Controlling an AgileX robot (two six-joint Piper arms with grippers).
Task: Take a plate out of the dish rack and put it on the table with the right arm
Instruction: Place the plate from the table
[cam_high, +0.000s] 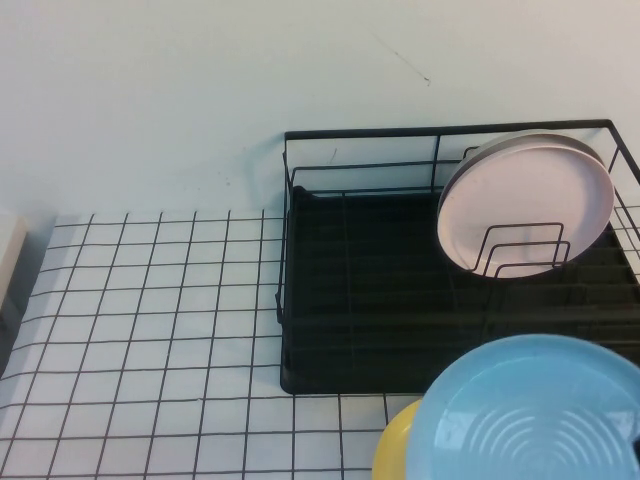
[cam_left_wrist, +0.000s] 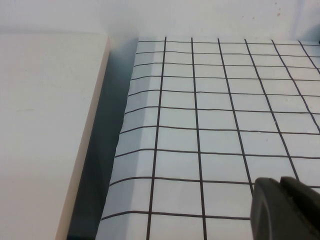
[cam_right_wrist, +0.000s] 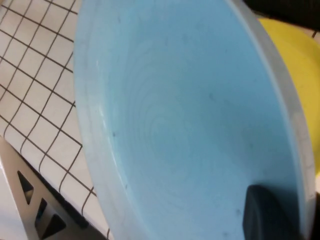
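Right pincer (cam_right_wrist: 275, 215) grasping blue plate (cam_high: 535, 410) at rack's (cam_high: 330, 300) front edge, left pincer (cam_left_wrist: 285, 207) over open table (cam_high: 150, 330), grip unclear

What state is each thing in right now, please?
Blue plate: out of the rack, lifted, partly covering the yellow plate.
Yellow plate: flat on the table.
Pink plate: upright in the rack.
Right tool: gripping the blue plate's rim.
Left tool: above the table.

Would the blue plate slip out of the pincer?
Maybe. The blue plate looks smooth and stiff, and the right pincer grips only its rim, so it could tilt. It seems light, probably plastic. The left pincer waits over the table.
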